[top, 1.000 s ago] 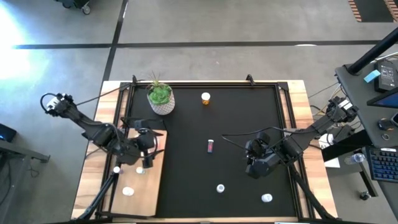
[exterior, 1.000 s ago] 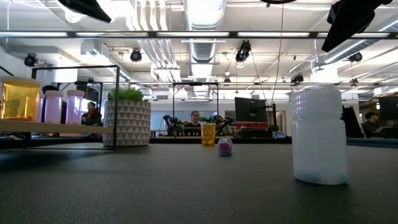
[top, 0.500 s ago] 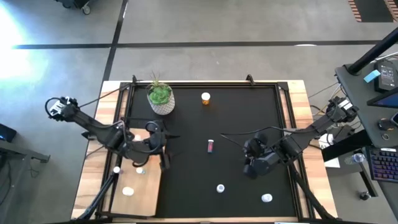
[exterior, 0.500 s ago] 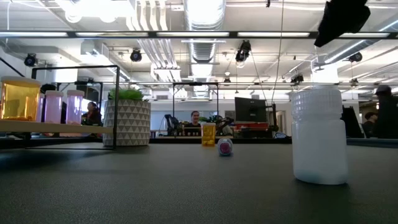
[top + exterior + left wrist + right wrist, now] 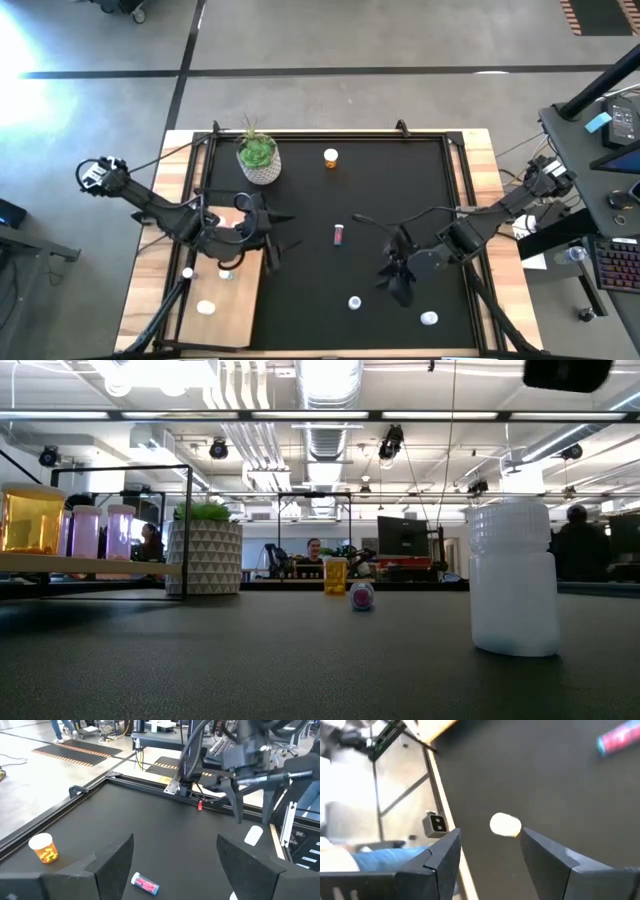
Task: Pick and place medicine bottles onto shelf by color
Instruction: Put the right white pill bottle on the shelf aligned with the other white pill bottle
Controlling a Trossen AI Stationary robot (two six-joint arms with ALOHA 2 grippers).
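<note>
1. Hovering over the black mat [image 5: 400,190], the right gripper [image 5: 398,278] has its fingers [image 5: 554,865] spread wide and holding nothing, and the white-capped bottle [image 5: 354,302] sits just beyond them, nearer the worktop's front edge.
2. Right wrist view: that white bottle [image 5: 505,825] lies squarely in the gap ahead of the open fingers, apart from them, so my read is that a short drop forward is all the grasp needs.
3. Whether it stands or lies I cannot tell from above; the wrist view shows a rounded blob.
4. Pink bottle [image 5: 339,235] lies on its side mid-mat, long axis running front to back, between the two arms.
5. Left gripper [image 5: 262,232] sits at the mat's left edge beside the light-wood shelf [image 5: 235,310], fingers [image 5: 116,865] parted and empty, pointed toward the pink bottle [image 5: 145,883].
6. Orange bottle [image 5: 330,158] stands upright near the back, beside the potted plant [image 5: 258,158].
7. Another white bottle [image 5: 429,319] waits at the front right, closest to the right arm.
</note>
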